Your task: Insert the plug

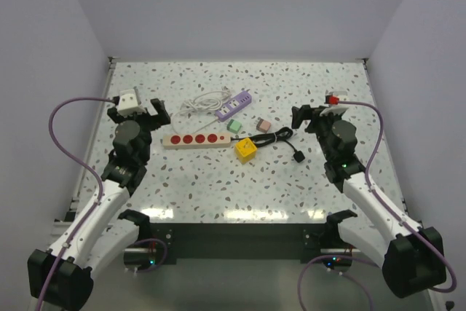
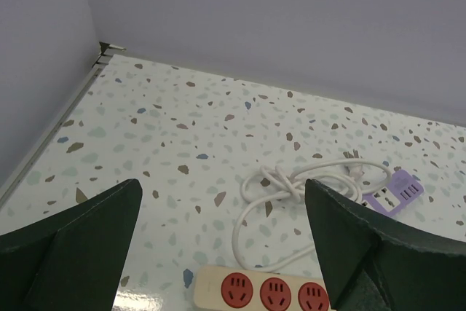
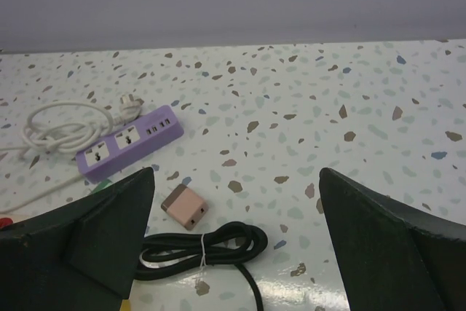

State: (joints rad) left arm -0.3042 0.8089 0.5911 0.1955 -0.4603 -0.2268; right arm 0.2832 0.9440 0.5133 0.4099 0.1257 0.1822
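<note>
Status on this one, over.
Left gripper and right gripper open, empty. Black plug lies loose, not inserted. Yellow adapter sits between it and red-socket strip.

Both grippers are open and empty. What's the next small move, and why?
Probably bring the right gripper down over the black plug. It lies loose at the end of its cable, nearer that gripper, and nothing is held yet. The beige power strip with free red sockets lies by the left gripper, which could steady it later.

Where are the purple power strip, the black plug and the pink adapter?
purple power strip point(image 3: 129, 143), right wrist view, top face
black plug point(image 1: 299, 156), top external view, its body
pink adapter point(image 3: 184, 207), right wrist view, top face
</note>
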